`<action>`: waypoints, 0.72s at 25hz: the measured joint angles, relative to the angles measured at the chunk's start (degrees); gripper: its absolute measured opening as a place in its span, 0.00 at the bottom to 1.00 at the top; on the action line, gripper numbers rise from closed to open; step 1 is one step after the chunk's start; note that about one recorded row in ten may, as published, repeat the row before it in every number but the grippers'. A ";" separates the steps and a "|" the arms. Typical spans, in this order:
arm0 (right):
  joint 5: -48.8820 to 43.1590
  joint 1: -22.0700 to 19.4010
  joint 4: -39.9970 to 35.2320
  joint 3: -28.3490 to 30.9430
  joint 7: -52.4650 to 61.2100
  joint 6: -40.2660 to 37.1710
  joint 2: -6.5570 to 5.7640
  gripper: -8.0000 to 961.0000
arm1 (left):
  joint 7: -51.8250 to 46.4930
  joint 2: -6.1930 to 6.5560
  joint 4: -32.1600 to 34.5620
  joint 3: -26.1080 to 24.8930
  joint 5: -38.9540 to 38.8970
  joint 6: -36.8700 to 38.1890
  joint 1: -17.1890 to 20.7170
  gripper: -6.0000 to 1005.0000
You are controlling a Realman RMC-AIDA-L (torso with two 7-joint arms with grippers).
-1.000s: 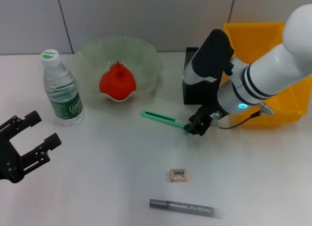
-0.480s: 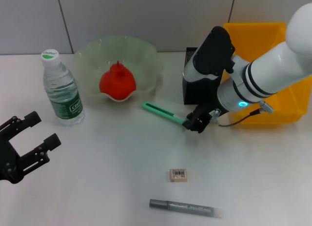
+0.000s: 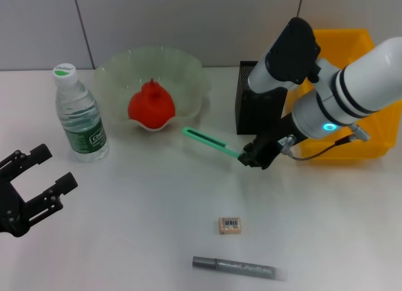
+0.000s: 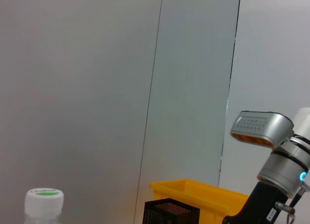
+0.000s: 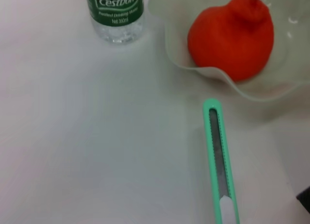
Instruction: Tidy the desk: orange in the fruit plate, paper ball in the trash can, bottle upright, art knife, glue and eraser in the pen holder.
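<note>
My right gripper (image 3: 254,156) is shut on one end of the green art knife (image 3: 210,142), which hangs tilted just above the table in front of the black mesh pen holder (image 3: 250,112). The right wrist view shows the art knife (image 5: 220,161) close up. The orange (image 3: 151,104) lies in the pale green fruit plate (image 3: 188,68). A water bottle (image 3: 78,118) stands upright at the left. The eraser (image 3: 230,225) and the grey glue stick (image 3: 233,266) lie on the table near the front. My left gripper (image 3: 59,166) rests open at the front left. The paper ball is out of view.
A yellow trash can (image 3: 370,134) stands at the back right beside the pen holder. In the left wrist view the bottle cap (image 4: 43,197), the pen holder (image 4: 170,212) and the yellow bin (image 4: 203,192) show against a grey wall.
My right arm has risen and shifted right with the art knife, whose free end has lifted. The left arm has stayed put.
</note>
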 joint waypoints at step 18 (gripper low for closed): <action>-2.72 -5.39 -22.79 1.67 10.89 -22.74 -0.28 0.20 | 7.52 0.27 0.70 0.44 0.13 -1.00 -0.85 0.75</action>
